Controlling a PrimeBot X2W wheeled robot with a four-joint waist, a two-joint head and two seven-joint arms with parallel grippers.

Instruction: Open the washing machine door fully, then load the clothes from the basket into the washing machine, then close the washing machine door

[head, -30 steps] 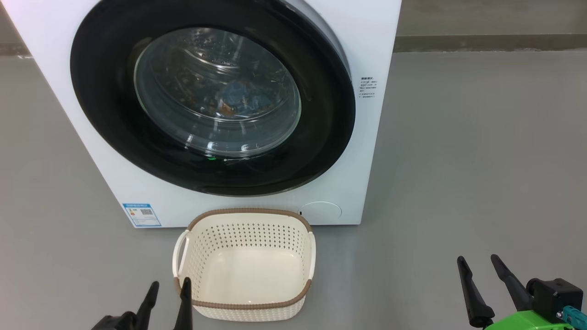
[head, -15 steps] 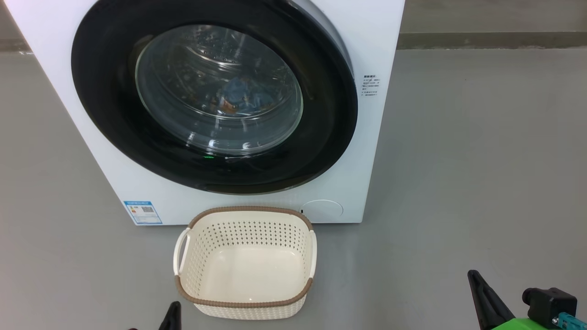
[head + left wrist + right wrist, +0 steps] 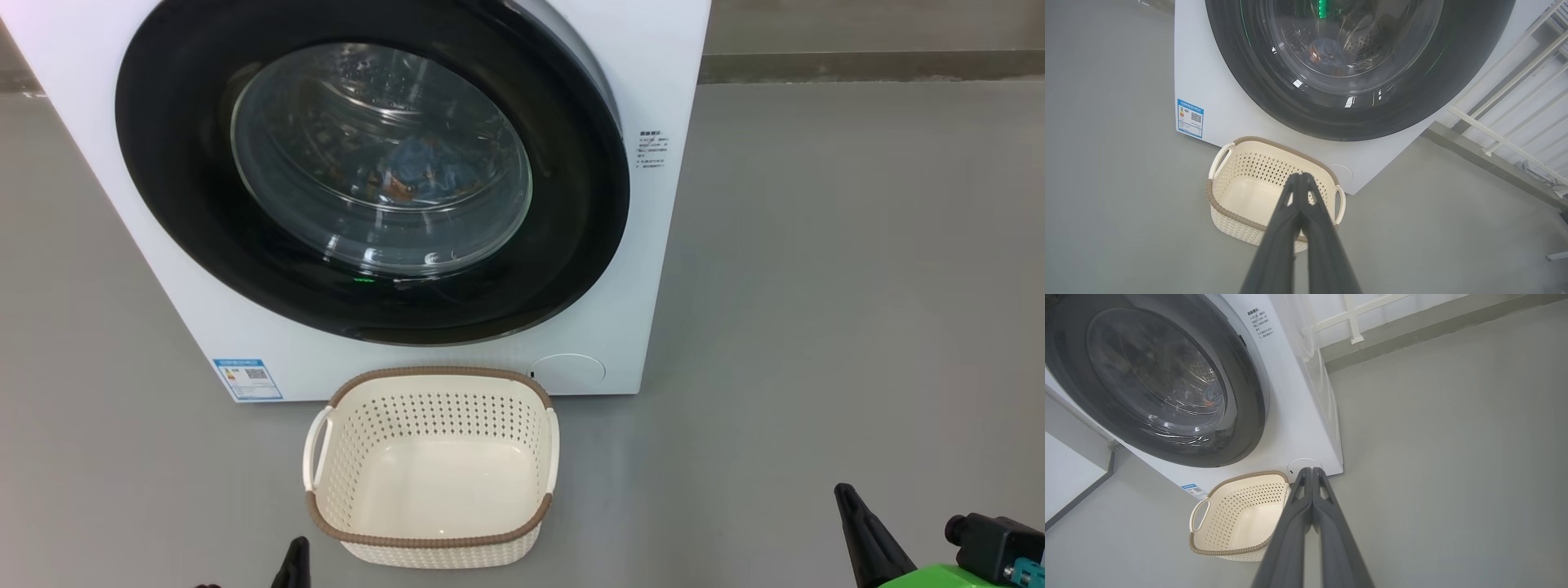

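Note:
The white washing machine (image 3: pixel 653 269) stands ahead with its glossy black washing machine door (image 3: pixel 571 204) lying flat against the front. Through the glass I see the light blue clothes (image 3: pixel 424 175) inside the drum. The cream basket (image 3: pixel 433 416) sits on the floor in front of the machine with nothing in it. My left gripper (image 3: pixel 294 563) is low at the basket's near left corner, and the left wrist view shows this gripper (image 3: pixel 1301 179) shut and holding nothing. My right gripper (image 3: pixel 857 531) hangs far right of the basket, and in the right wrist view it (image 3: pixel 1311 473) is also shut on nothing.
Grey floor spreads to the right of the machine. A blue label (image 3: pixel 247 378) and a round cover (image 3: pixel 567 371) mark the machine's lower front. A white railing (image 3: pixel 1515 102) stands beside the machine. A dark skirting (image 3: pixel 865 65) runs along the back wall.
Both grippers went from open to shut and dropped lower in the head view. The head camera shifted slightly. The door, clothes and basket stayed put.

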